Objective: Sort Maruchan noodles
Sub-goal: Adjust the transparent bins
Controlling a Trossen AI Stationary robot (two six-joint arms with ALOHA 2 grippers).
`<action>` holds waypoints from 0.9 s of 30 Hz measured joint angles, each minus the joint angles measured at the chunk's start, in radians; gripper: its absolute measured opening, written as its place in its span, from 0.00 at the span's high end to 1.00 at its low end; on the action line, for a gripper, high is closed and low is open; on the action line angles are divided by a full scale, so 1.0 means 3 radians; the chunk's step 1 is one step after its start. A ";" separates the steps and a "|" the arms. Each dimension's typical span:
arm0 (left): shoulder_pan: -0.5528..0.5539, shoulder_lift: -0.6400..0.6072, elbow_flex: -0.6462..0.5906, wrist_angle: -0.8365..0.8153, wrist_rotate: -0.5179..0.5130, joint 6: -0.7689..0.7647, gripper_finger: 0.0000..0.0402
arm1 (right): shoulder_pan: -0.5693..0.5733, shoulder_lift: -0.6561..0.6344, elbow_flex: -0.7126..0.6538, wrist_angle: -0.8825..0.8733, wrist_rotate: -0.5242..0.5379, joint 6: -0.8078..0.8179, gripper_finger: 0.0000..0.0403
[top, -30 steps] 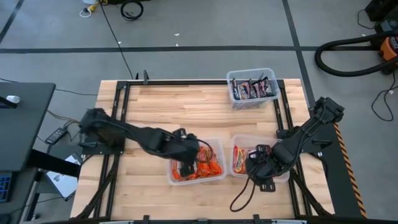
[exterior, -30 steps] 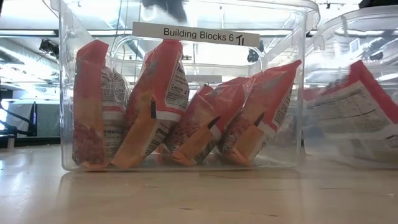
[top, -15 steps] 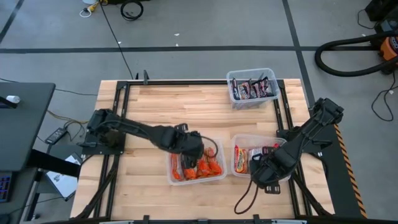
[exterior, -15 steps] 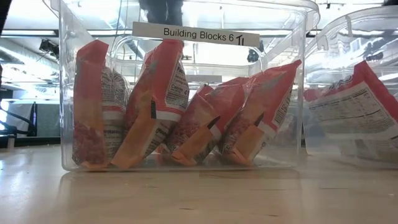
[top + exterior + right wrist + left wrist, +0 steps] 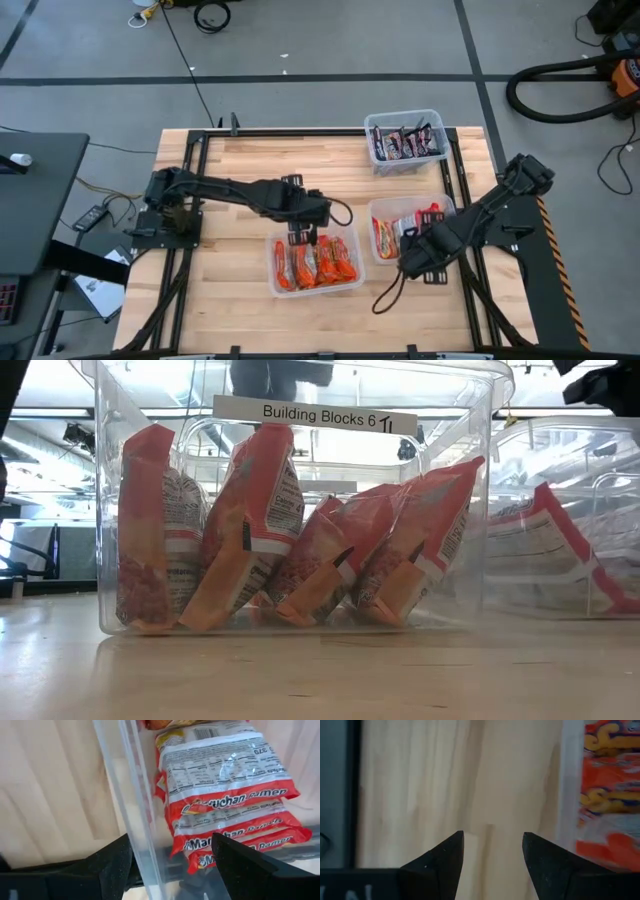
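- The left gripper (image 5: 305, 232), fingers apart and empty, has moved away from above the near bin (image 5: 352, 284) in the last second and now hangs over bare table (image 5: 240, 170) just behind it.
- Orange-red noodle packets (image 5: 318, 264) stand in a row inside that bin, no longer covered by the arm.
- The right gripper (image 5: 415, 262) straddles the near wall of the right bin (image 5: 382, 208), fingers spread, one inside and one outside; the bin has shifted toward the table's far side.
- Red-and-white packets (image 5: 227, 815) lie stacked in it.
- Dark packets (image 5: 405, 143) fill the far bin (image 5: 380, 166).
- Every visible packet sits in a bin, so sorting looks nearly complete.
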 joint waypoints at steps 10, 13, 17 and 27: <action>-0.0522 -0.0135 0.0219 0.0023 0.0139 -0.1267 0.52 | -0.0133 -0.0528 0.0158 0.0072 0.0213 -0.0237 0.31; -0.0538 -0.0100 0.0038 0.0010 -0.0004 -0.1248 0.51 | -0.0289 -0.0741 0.0158 0.0244 0.0293 -0.0476 0.31; -0.0362 -0.0102 -0.0158 -0.0011 0.0120 -0.1169 0.45 | -0.0490 -0.0928 0.0160 0.0407 0.0300 -0.0849 0.31; 0.0106 -0.0105 -0.0462 0.0022 0.0387 -0.0660 0.32 | -0.1088 -0.1056 0.0160 0.0952 -0.0032 -0.1758 0.32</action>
